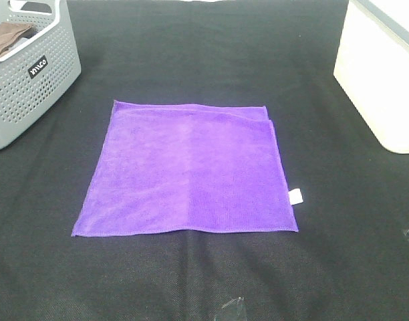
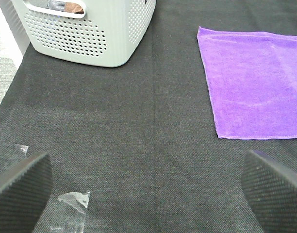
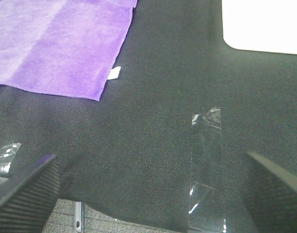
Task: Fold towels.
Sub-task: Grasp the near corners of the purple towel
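Observation:
A purple towel point(image 1: 188, 170) lies flat on the black table, roughly square, with a white tag point(image 1: 295, 196) at its right edge. It also shows in the left wrist view point(image 2: 257, 82) and the right wrist view point(image 3: 56, 46). Neither gripper shows in the exterior high view. My left gripper point(image 2: 146, 187) is open and empty over bare table, off the towel's near left corner. My right gripper point(image 3: 148, 187) is open and empty over bare table, off the towel's near right corner.
A grey perforated basket point(image 1: 27, 73) holding a brown cloth point(image 1: 7, 39) stands at the back left. A white bin point(image 1: 385, 73) stands at the back right. Clear tape strips point(image 3: 206, 165) lie on the black cloth near the front edge.

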Controlling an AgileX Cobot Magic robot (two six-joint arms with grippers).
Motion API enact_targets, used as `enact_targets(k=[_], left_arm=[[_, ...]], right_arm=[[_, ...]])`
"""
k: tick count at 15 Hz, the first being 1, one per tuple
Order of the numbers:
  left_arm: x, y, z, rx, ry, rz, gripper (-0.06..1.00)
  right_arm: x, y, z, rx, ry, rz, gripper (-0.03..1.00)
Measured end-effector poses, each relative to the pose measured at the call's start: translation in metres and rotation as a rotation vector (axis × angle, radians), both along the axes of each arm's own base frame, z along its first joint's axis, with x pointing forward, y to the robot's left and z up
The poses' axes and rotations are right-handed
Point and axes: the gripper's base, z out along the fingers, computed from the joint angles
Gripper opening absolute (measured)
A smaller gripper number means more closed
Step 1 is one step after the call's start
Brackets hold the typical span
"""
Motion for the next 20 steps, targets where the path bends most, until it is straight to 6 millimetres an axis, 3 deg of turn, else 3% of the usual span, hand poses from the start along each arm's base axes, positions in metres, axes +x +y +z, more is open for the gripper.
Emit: enact_targets(k=[20], left_arm=[[0.0,0.0007,0.0,0.005,0.001,0.007,0.99]], right_arm=[[0.0,0.0,0.0,0.001,0.0,-0.001,0.96]])
